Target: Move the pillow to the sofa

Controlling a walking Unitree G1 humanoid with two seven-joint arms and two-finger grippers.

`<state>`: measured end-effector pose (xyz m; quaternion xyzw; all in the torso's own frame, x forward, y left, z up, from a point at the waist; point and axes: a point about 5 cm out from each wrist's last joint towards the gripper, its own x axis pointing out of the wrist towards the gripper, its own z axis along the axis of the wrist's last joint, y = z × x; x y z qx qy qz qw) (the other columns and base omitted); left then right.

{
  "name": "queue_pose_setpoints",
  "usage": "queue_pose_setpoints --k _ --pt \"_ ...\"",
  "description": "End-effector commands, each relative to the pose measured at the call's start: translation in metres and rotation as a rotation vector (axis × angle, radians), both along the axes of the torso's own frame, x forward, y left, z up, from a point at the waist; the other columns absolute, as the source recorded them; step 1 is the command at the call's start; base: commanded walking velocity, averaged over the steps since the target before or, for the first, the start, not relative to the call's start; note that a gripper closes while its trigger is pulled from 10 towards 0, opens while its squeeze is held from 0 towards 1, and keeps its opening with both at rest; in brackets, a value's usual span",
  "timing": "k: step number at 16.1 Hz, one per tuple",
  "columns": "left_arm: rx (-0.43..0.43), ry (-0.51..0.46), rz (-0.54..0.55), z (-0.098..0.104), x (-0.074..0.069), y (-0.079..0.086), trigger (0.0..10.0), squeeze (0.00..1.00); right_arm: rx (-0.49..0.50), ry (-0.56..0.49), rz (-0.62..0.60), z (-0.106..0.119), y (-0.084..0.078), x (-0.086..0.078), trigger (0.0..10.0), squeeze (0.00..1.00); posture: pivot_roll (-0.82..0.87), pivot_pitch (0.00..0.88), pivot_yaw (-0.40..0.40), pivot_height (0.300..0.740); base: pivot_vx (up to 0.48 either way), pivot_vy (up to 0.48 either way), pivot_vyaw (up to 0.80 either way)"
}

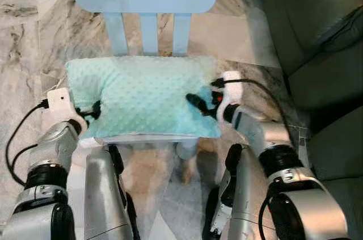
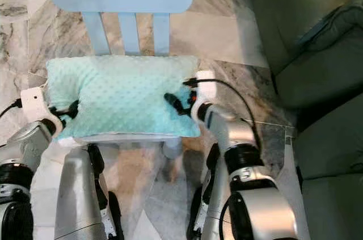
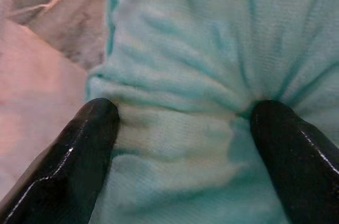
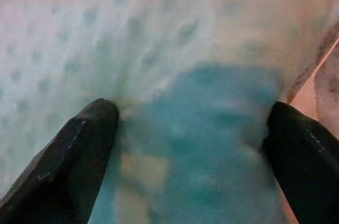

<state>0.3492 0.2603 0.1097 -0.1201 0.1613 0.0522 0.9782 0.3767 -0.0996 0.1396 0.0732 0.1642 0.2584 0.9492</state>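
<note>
The pillow (image 1: 144,95) sits at the centre of the head views, a soft rectangular cushion of mint-green plush with a raised dotted weave, lying across the seat of a pale blue chair (image 1: 148,1). Its near edge shows a thin white seam just above the robot's silver legs.

The left tool (image 1: 91,110) presses into the pillow's left end in the middle-left of the frame. In the left wrist view its two glossy black fingers (image 3: 79,155) stand spread with a puckered ridge of green fabric bunched between them, so it is grasping the pillow. The right tool (image 1: 198,104) reaches around the pillow's right end, right of centre. In the right wrist view its fingers (image 4: 69,160) also sit wide apart, both touching the blurred dotted cloth, not yet gripping the pillow.

Each wrist carries a small white box with a black cable looping back along the silver arm.

The chair's smooth painted backrest spans the top of the frame, with three flat slats dropping to the pillow's far edge. Below and around lies a polished marble floor (image 1: 28,36), grey-veined with pinkish patches. Along the right side of the frame rises the sofa (image 1: 317,41), dark grey-green with a smooth leathery sheen and padded cushions, well apart from the pillow.
</note>
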Motion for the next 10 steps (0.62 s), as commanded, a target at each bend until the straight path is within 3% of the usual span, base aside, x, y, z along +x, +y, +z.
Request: queue_pose_setpoints --k 1,4,5,6,7,8,9,10 --pt "-0.043 0.077 -0.057 -0.018 -0.005 -0.012 10.0 0.0 -0.059 0.033 -0.024 -0.01 -0.002 -0.002 10.0 0.0 -0.07 0.389 -0.08 0.456 0.0 0.0 0.0" --pt "-0.114 0.11 -0.146 -0.025 -0.008 -0.026 10.0 0.0 -0.08 0.092 -0.081 -0.021 -0.007 -0.003 10.0 0.0 -0.08 0.391 -0.082 0.456 0.0 0.0 0.0" --pt "-0.181 0.113 -0.203 -0.028 -0.01 -0.036 10.0 0.0 -0.05 0.135 -0.08 -0.028 -0.006 -0.007 10.0 0.0 -0.07 0.39 -0.083 0.456 0.0 0.0 0.0" --pt "-0.196 0.123 -0.295 -0.032 -0.015 -0.049 10.0 0.0 -0.004 0.18 -0.07 -0.034 -0.001 -0.01 10.0 0.0 -0.07 0.391 -0.083 0.456 0.0 0.0 0.0" --pt "-0.183 0.123 -0.321 -0.034 -0.018 -0.054 4.0 0.0 0.0 0.189 -0.045 -0.036 0.004 -0.013 10.0 0.0 -0.07 0.391 -0.082 0.456 0.0 0.0 0.0" --pt "-0.171 0.121 -0.34 -0.035 -0.019 -0.055 1.1 0.0 0.019 0.191 -0.025 -0.035 0.008 -0.014 10.0 0.0 -0.07 0.392 -0.083 0.456 0.0 0.0 0.0" --pt "-0.153 0.116 -0.382 -0.034 -0.022 -0.059 0.0 0.0 0.076 0.185 0.024 -0.031 0.019 -0.016 0.0 0.0 -0.07 0.393 -0.084 0.456 0.0 0.0 0.0" --pt "-0.144 0.116 -0.387 -0.034 -0.022 -0.059 0.0 0.0 0.082 0.183 0.032 -0.03 0.021 -0.017 0.0 0.0 -0.07 0.393 -0.084 0.456 0.0 0.0 0.0"
